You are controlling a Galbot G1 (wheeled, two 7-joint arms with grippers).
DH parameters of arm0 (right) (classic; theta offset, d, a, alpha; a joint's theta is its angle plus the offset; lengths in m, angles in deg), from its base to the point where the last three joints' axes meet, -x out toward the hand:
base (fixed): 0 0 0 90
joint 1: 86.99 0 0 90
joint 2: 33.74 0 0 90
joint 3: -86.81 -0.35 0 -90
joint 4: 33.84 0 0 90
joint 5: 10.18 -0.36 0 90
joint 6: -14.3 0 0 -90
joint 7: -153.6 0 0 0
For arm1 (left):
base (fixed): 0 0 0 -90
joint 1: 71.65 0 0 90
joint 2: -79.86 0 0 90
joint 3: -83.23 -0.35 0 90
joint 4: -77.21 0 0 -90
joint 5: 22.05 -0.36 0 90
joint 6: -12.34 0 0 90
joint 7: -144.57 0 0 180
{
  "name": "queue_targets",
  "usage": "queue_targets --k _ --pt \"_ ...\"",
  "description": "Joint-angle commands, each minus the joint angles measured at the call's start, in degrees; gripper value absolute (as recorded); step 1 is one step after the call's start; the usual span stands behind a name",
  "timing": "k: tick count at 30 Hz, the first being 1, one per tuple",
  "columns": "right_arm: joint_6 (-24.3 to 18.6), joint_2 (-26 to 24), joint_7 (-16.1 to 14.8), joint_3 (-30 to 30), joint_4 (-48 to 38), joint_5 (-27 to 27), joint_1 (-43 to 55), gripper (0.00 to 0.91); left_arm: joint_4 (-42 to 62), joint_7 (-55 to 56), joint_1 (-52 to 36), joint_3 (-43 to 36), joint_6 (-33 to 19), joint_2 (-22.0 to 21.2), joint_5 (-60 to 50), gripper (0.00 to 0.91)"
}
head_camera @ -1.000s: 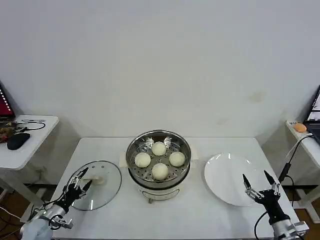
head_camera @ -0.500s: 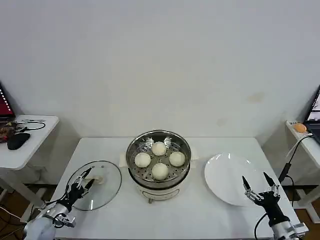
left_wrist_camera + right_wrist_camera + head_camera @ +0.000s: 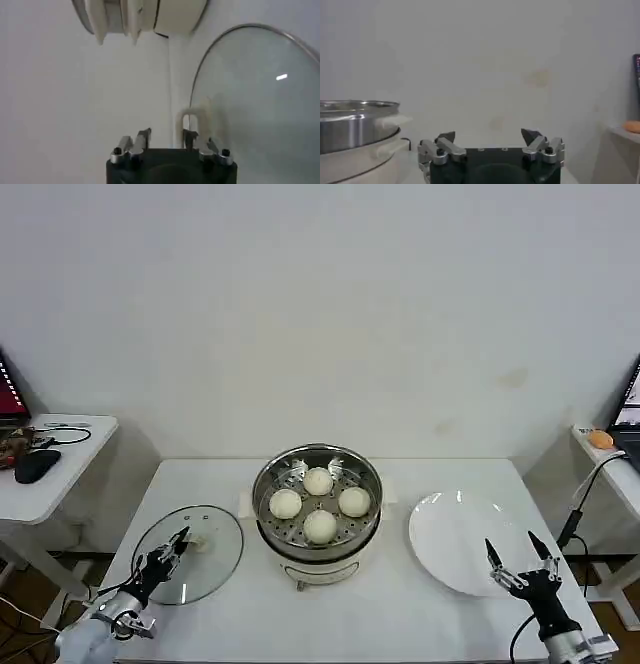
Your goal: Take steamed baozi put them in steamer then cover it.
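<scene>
Both grippers have dropped lower, left gripper (image 3: 172,546) and right gripper (image 3: 518,557) jaws apart, cover (image 3: 190,553) lying flat, unheld.

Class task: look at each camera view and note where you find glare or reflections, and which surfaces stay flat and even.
Head view: bright reflections on the steamer rim and streaks on the white plate; the buns look evenly lit. Left wrist view: one small white glint on the glass lid. Right wrist view: soft highlights along the steamer's metal wall; the wall behind is plain.
</scene>
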Motion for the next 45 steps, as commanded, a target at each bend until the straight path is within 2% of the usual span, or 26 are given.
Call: queue_targets --k 1,7,14,23,37,45 --pt "-0.10 -0.03 0.04 -0.32 0.26 -0.18 -0.31 0.907 2.26 1.32 -0.72 -0.05 -0.15 -0.76 -0.95 0.060" --pt "-0.11 -0.03 0.04 -0.34 0.20 -0.24 -0.16 0.907 2.72 3.37 -0.67 0.61 -0.07 -1.70 -2.53 0.010" --pt "-0.09 -0.09 -0.06 -0.08 0.05 0.01 -0.05 0.907 -1.24 4.44 0.45 3.12 0.96 -1.98 -4.25 0.010" --pt "-0.04 -0.17 -0.28 -0.12 0.31 -0.08 0.05 0.907 -5.82 2.02 1.23 5.52 2.72 -0.42 -0.38 0.000" --pt "-0.14 0.00 -0.66 -0.18 1.05 0.57 -0.55 0.907 -15.87 -3.88 3.43 7.49 9.82 2.92 3.75 0.000" --pt "-0.34 0.24 -0.86 -0.25 1.58 0.92 -0.92 0.907 -22.40 -8.89 4.05 7.42 14.79 6.68 6.34 0.000"
